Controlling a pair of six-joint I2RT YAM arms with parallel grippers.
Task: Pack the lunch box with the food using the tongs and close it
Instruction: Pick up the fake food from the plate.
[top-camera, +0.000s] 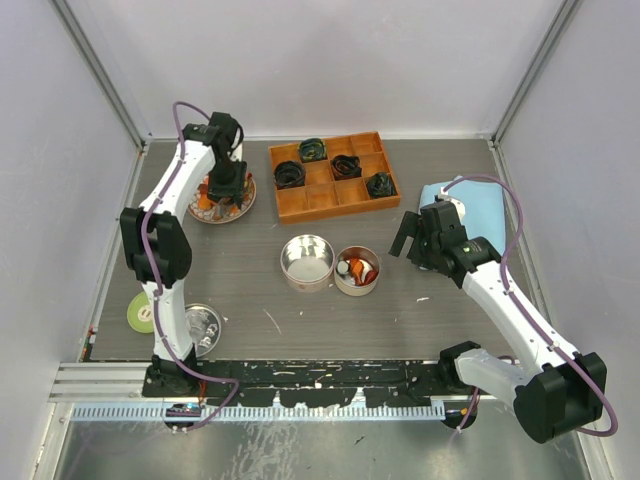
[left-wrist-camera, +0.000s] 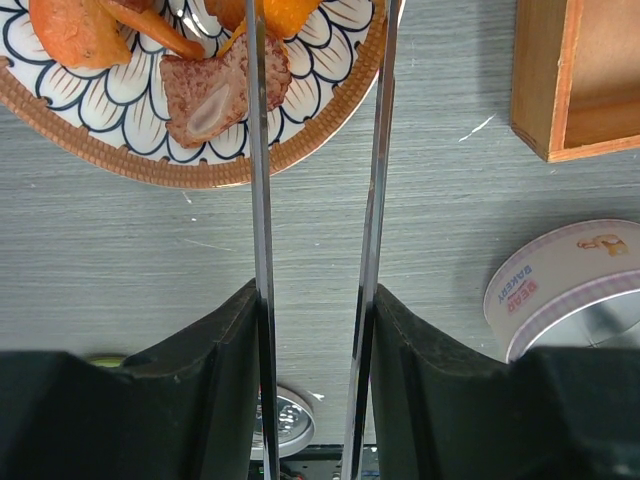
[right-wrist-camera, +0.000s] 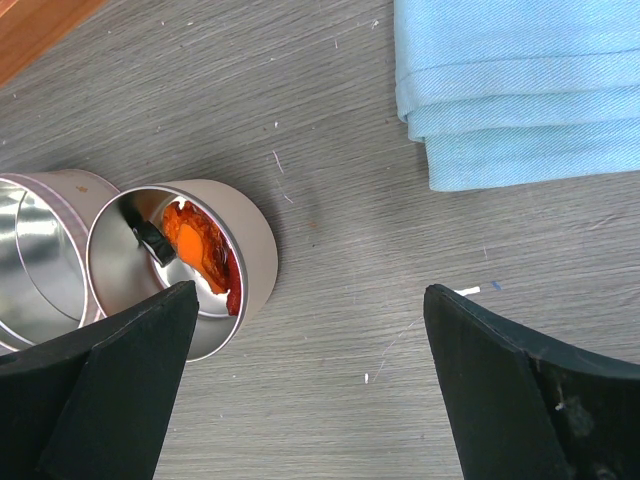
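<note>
- Fingers of the left gripper (left-wrist-camera: 315, 292), at the bottom of the left wrist view, hold the tongs (left-wrist-camera: 262, 200). They press them only part way, so the two thin arms are apart.
- Best move now, I think: close the tongs slowly on one piece of food (left-wrist-camera: 215, 90) on the plate (left-wrist-camera: 200, 175) at the top of the frame. Then lift it straight up.
- Right gripper (right-wrist-camera: 310, 295) is wide open and holds nothing. It hangs near the tin (right-wrist-camera: 255, 255) at the left of its view, which has some food inside.
- Tong tips are cut off at the top edge, so I cannot tell if they touch any food.
- Seen from above, the left arm hides most of the plate at the upper left.
</note>
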